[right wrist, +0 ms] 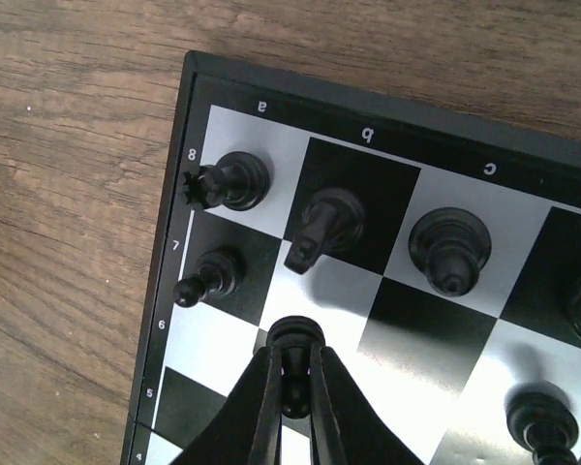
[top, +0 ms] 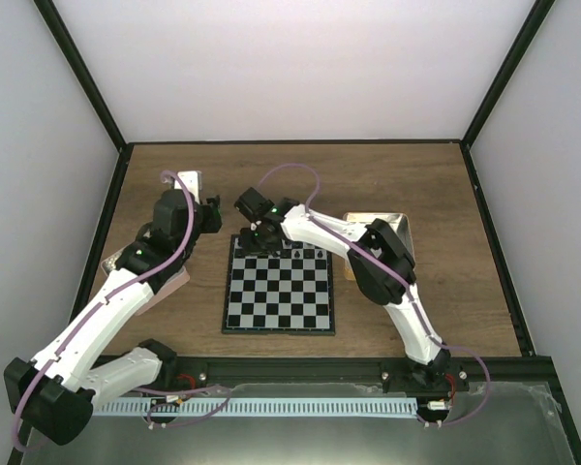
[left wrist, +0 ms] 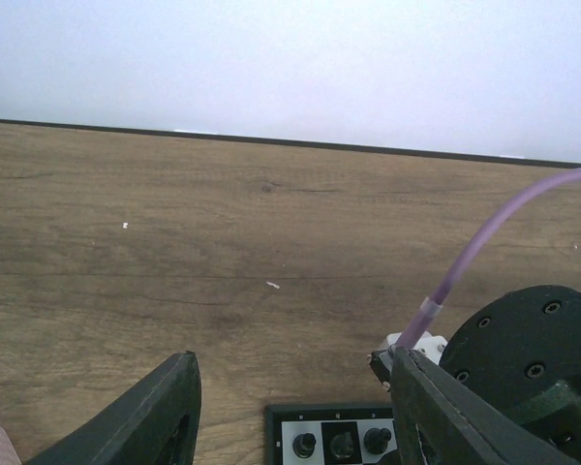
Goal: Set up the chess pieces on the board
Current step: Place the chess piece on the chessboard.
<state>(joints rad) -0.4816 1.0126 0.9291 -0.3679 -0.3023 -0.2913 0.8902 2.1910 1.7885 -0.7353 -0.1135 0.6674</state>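
Observation:
The board (top: 279, 291) lies flat in the middle of the table; its far-left corner shows in the right wrist view (right wrist: 189, 107). Black chess pieces stand on its far rows: a rook (right wrist: 230, 181), a knight (right wrist: 324, 225), a bishop (right wrist: 449, 247) and a pawn (right wrist: 209, 276). My right gripper (right wrist: 292, 380) is shut on a black pawn (right wrist: 295, 351) just above the board near the b7 square. My left gripper (left wrist: 290, 407) is open and empty, above bare table beside the board's far-left corner (left wrist: 276, 418).
A tan-sided metal tin (top: 387, 228) sits at the board's right, partly behind the right arm. A pink tray (top: 169, 286) lies under the left arm. A white part sits on the left arm's wrist. Black frame posts edge the table.

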